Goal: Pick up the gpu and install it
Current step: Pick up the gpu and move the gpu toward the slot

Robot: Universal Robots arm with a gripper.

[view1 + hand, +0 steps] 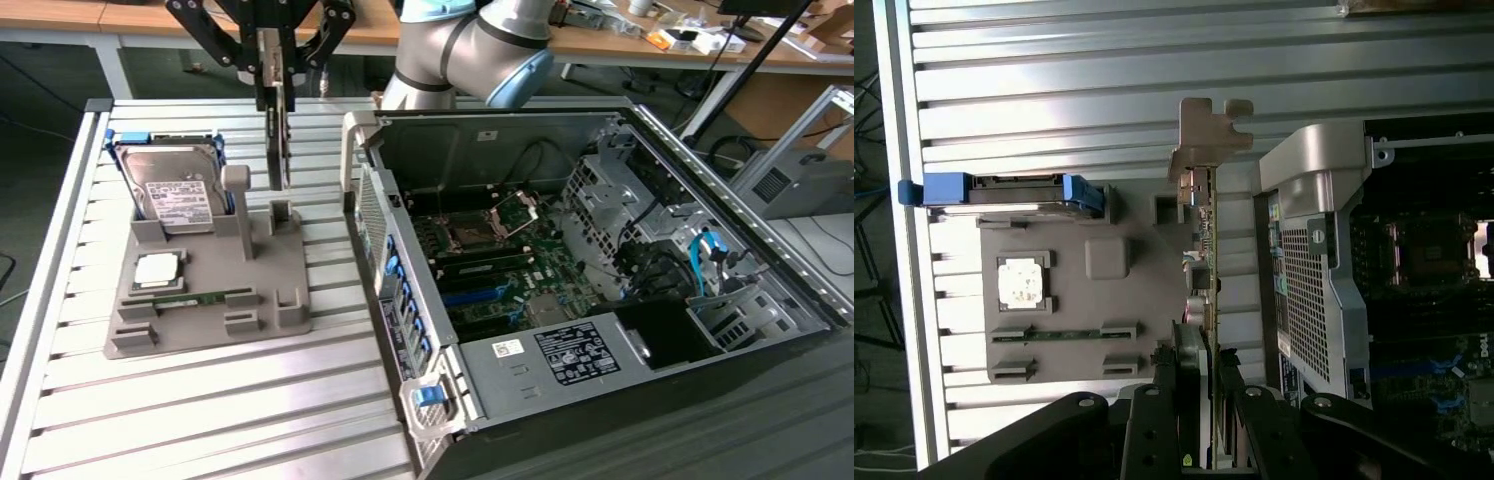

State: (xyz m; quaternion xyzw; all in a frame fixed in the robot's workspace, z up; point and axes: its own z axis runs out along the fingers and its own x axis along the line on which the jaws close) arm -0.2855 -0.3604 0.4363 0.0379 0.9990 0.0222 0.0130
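Your gripper (pixel 1197 345) has its fingers closed narrowly on the gpu (pixel 1204 230), pinching the board's two faces. The card hangs edge-on and upright, with its silver bracket (pixel 1206 130) at the end away from the fingers.

Below it lies the grey tray (pixel 214 320), on the bench (pixel 200 420) toward the exterior view's left. The gpu hangs over the tray's edge nearest the case. Its lower edge is well above the slot posts there, fully clear of them. The drive (pixel 174 195), the CPU (pixel 156 268) and the RAM stick (pixel 187 298) sit in their places on the tray.

Beyond, beside the tray, the open case (pixel 534 380) shows its motherboard (pixel 494 270), and no card is seated there.

By my reading, you have the grasp and the lift has begun. The carry to the case and the install are left.
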